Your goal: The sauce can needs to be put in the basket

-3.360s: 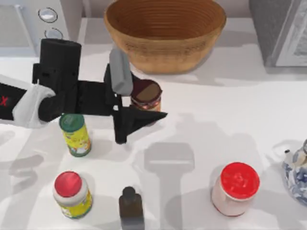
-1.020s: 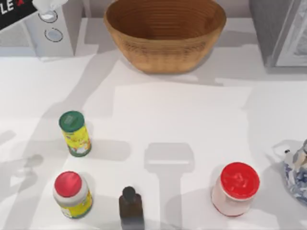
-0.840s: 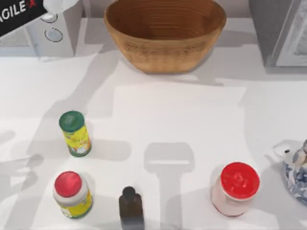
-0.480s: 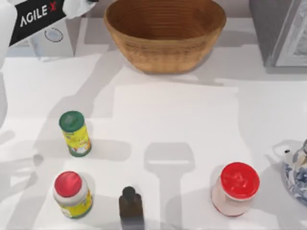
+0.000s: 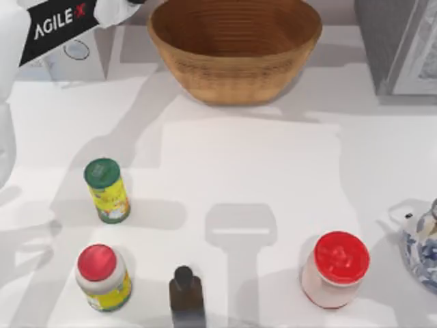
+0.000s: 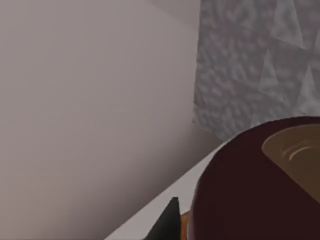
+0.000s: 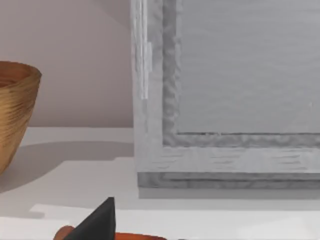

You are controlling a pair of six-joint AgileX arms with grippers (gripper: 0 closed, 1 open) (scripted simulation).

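The sauce can [image 6: 250, 190] looms close in the left wrist view, its glossy dark brown lid up and a strip of orange label below. My left gripper [image 6: 225, 231] is shut on it, one black fingertip [image 6: 167, 224] beside the can. In the top view my left arm [image 5: 58, 24] reaches in high at the upper left corner. The woven tan basket [image 5: 235, 78] stands at the back centre of the table, nothing inside it. My right gripper is parked and open, one black fingertip [image 7: 102, 217] low in the right wrist view, with the basket [image 7: 15, 110] off to the side.
A green-lidded yellow bottle [image 5: 106, 190], a red-lidded yellow jar [image 5: 101, 277] and a small dark bottle [image 5: 186, 295] stand front left. A pinkish red-lidded jar [image 5: 334, 268] and a blue-white teapot [image 5: 423, 249] are front right. Appliances [image 5: 399, 44] [image 5: 75, 49] flank the basket.
The sauce can has left its spot in front of the basket, lifted by my left gripper above the top view. Over the last second the left arm swung rightward at the upper left.
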